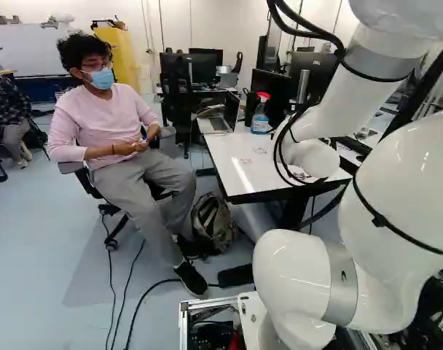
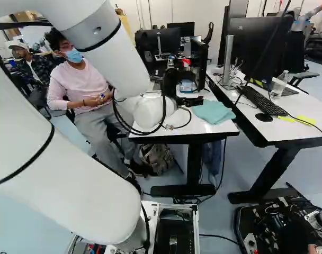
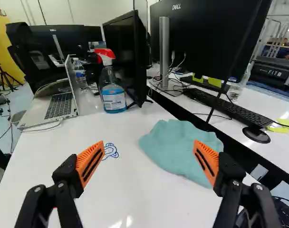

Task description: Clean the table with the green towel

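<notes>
Towel (image 3: 175, 149), green and loosely crumpled, lies on the white table (image 3: 130, 190) ahead of my gripper (image 2: 177, 97), near the edge that faces the second desk (image 3: 282, 156). My two fingers stand wide apart with nothing gripped between them; in the wrist view the tip of one orange pad (image 3: 206, 161) overlaps the towel, but I cannot tell whether they touch. By the other pad, I see a blue scribble (image 3: 110, 151) on the tabletop, and the left base view shows me small red marks (image 1: 246, 161) on it too. Beyond the scribble and the towel stands an upright spray bottle (image 3: 112, 90) with a red head and blue liquid, just beside a black monitor (image 3: 128, 54). An open laptop (image 3: 63, 102) sits on the other side of the bottle, with a water bottle (image 3: 80, 73) close behind its screen. On the second desk I have a keyboard (image 3: 220, 104), a mouse (image 3: 256, 135) and yellow sticky notes (image 3: 280, 126), with a large monitor (image 3: 206, 40) standing behind the keyboard. A person (image 1: 108, 131) sits on a chair close ahead of my base, at the side of the table, both hands together over the lap. Near the person's legs, a backpack (image 1: 214, 222) rests on the floor.
</notes>
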